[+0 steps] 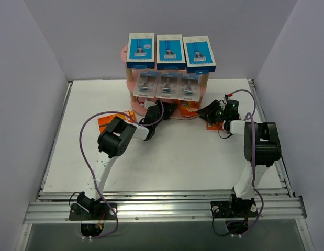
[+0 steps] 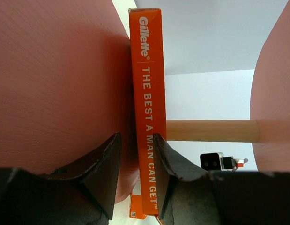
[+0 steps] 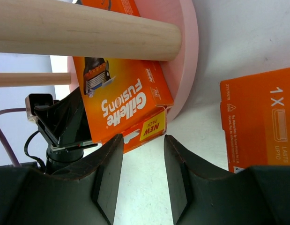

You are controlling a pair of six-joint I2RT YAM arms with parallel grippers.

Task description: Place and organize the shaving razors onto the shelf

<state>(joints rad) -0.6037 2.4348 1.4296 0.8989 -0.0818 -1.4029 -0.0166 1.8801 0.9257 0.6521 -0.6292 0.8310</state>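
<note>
At shelf [image 2: 55, 84] base, left gripper [image 2: 137, 138] is loosely straddling 1 placed orange pack [image 2: 147, 70]; right gripper [image 3: 143, 140] is hovering half-open, empty. Next: closing the right gripper.

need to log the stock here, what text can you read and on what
"Gillette", "THE BEST A MAN CAN GET": edge of the upright orange pack
"Gillette FUSION5", "NEW PACK": face of the orange pack under the wooden post
"1 X", "LASTS UPTO": orange pack on the table
Blue boxes and clear packs: print too small to read
</note>
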